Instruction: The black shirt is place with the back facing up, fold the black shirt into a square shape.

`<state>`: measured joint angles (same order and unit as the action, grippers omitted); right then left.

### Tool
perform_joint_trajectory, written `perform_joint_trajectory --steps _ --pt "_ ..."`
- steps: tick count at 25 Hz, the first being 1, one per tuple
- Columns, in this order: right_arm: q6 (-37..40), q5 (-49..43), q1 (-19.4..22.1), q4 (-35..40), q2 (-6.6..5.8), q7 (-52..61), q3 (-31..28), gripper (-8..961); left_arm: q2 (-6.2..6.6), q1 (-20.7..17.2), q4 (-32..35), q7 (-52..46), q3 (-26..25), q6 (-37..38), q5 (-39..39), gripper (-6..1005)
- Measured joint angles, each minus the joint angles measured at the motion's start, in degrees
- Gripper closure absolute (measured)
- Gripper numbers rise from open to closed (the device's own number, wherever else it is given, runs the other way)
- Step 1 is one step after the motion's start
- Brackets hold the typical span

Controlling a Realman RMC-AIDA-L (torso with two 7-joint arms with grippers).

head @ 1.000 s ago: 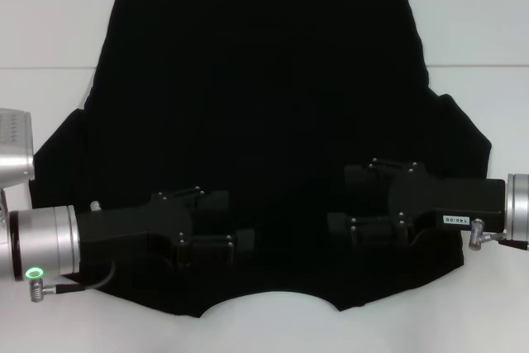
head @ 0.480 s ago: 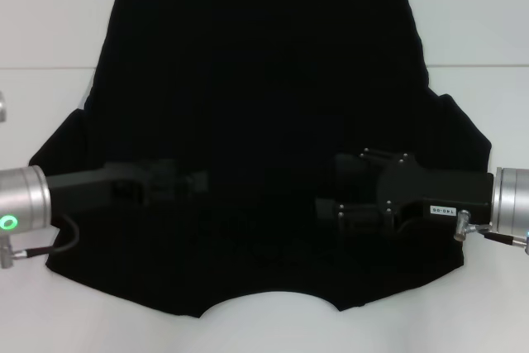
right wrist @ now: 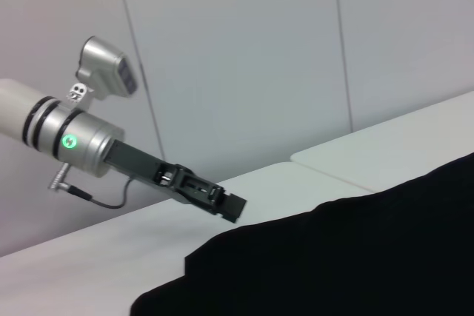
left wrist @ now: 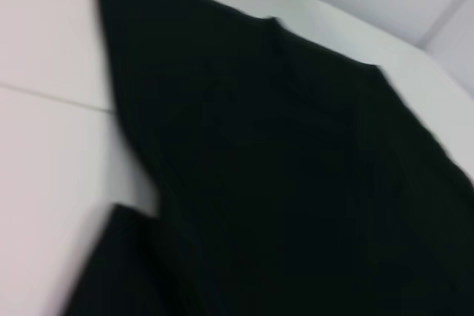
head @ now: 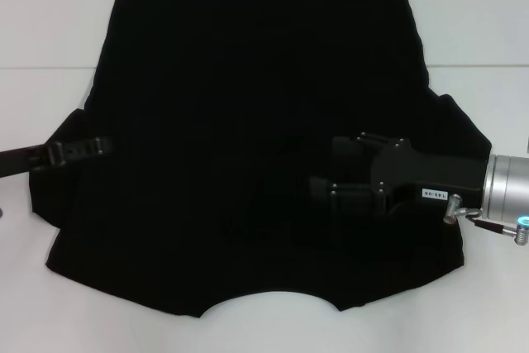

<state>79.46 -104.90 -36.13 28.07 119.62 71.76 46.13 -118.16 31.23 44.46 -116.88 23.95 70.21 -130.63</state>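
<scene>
Across the middle of the white table [head: 50, 22], the large plain matte black fabric T-shirt [head: 256, 105] lies flat, covering most of the surface in the head view. Its long axis runs from 12 o'clock to 6 o'clock: the straight hem is at 12 o'clock, at the far edge, and the curved neckline at 6 o'clock, nearest the robot. The short sleeves spread toward 8 o'clock and 4 o'clock.

Right gripper [head: 318, 192]: a black body on a silver cylindrical wrist, entering from 3 o'clock and pointing toward 9 o'clock. It sits over the lower right part of the shirt, near the right shoulder, between the neckline and the right sleeve. Its two fingers stand apart, one above the other in the head view, with dark cloth between and beneath them; whether they touch the fabric cannot be told, black on black.

Left gripper [head: 103, 146]: a slim black shape reaching in from 9 o'clock, its tip over the left sleeve. Whether its fingers are apart or together cannot be told. The right wrist view shows this gripper [right wrist: 226, 207] lifted clear above the table and over the side of the shirt.

Left wrist view: only the shirt [left wrist: 296, 183], a sleeve corner, and table.
</scene>
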Motion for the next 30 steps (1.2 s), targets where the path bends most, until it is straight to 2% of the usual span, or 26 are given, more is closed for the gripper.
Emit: perform_joint_trajectory --steps 14,30 --pt "-1.63 1.32 -0.08 -0.12 -0.01 -0.38 -0.17 41 0.21 -0.3 4.15 -8.77 -1.06 -1.34 -11.0 96" --pt "-1.79 1.31 0.09 -0.12 -0.01 -0.37 -0.16 41 -0.04 -1.08 4.06 -10.28 -0.99 -1.75 -14.21 119"
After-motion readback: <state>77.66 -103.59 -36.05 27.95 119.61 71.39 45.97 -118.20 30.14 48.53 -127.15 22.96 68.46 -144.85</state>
